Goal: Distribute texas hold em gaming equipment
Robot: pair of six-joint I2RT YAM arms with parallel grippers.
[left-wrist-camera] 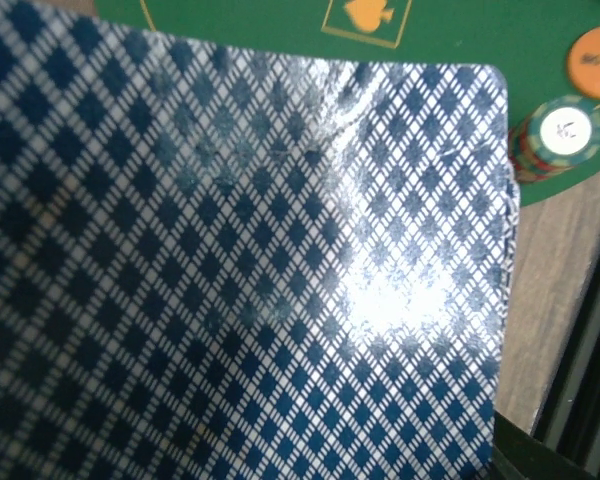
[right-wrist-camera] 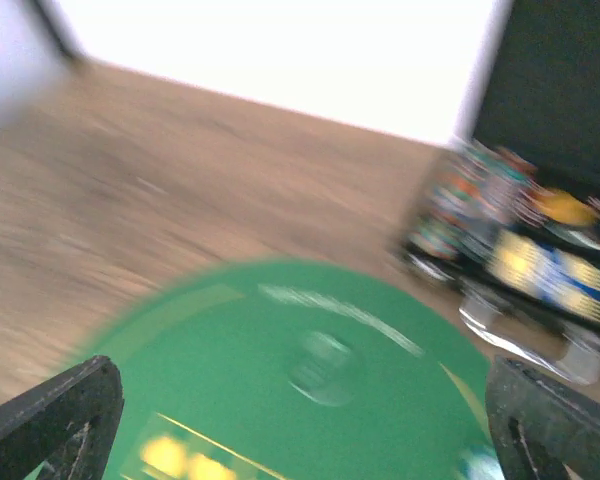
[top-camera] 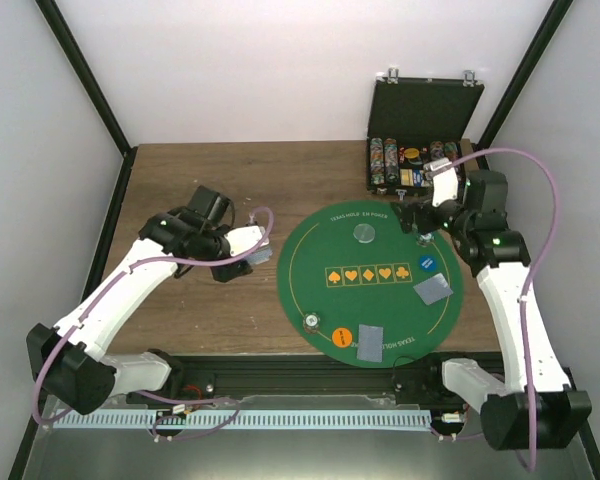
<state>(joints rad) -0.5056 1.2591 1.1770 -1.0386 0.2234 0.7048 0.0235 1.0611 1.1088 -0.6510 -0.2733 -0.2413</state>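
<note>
**Left arm.** It extends from the near-left corner over the wooden table (top-camera: pixel 180 170), with the left gripper (top-camera: pixel 252 250) just off the left edge of the green felt mat (top-camera: pixel 310 260). The jaws are closed partway on a deck of playing cards (left-wrist-camera: pixel 240 270). Its blue-diamond back fills the wrist view, and stacked card edges show at the right.

**Right arm.** It reaches along the table's right side, with the right gripper (right-wrist-camera: pixel 300 400) above the mat's far-right edge. The fingers are spread fully and nothing is between them.

**Markings.** White arc lettering on the mat begins "TEXAS HOLD". Five orange suit symbols cross its centre. The print on the orange disc (top-camera: pixel 340 337) is unreadable.

**On the mat.**
- Far edge: grey disc (top-camera: pixel 366 233).
- Right edge: blue disc (top-camera: pixel 427 263) and a face-down card (top-camera: pixel 433 289).
- Near edge: second card (top-camera: pixel 371 342), the orange disc and a stack of striped chips (top-camera: pixel 310 322).

**Surroundings.** An open black case (top-camera: pixel 425 110) holding rows of chips sits at the table's far-right corner. White walls (top-camera: pixel 250 70) enclose the table.
</note>
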